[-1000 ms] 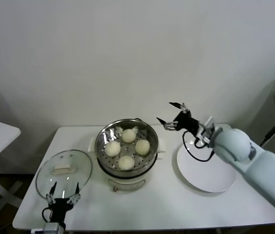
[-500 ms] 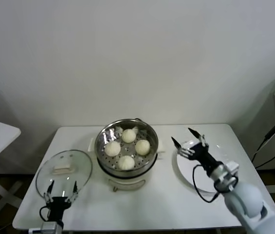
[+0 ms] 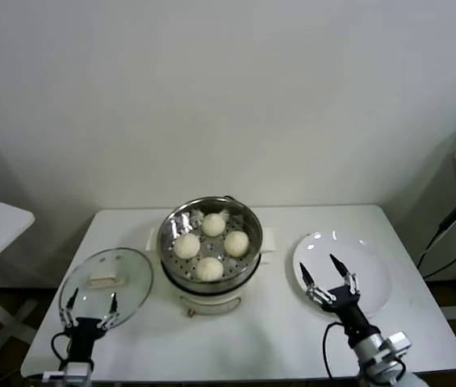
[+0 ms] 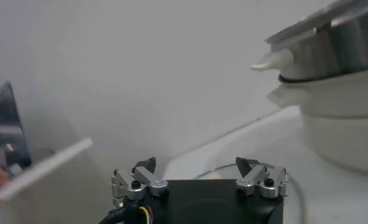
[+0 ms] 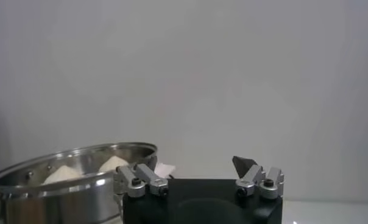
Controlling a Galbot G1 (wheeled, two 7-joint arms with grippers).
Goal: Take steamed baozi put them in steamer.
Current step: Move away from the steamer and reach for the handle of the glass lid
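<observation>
Baozi: four steamed baozi (image 3: 210, 245) lie inside the steamer (image 3: 211, 278)
Right gripper (image 3: 329, 279): fingers spread, empty; over the plate (image 3: 377, 278)
Left gripper (image 3: 89, 310): fingers spread, empty; over the glass lid (image 3: 123, 270)

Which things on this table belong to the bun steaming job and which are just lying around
Part of the job:
- four steamed baozi, all sitting in the steamer
- steamer, mid-table
- glass lid, flat on the table
- right tool, open, high over the plate
- left tool, open, low by the lid

Just lying about:
- white plate, nothing on it
</observation>
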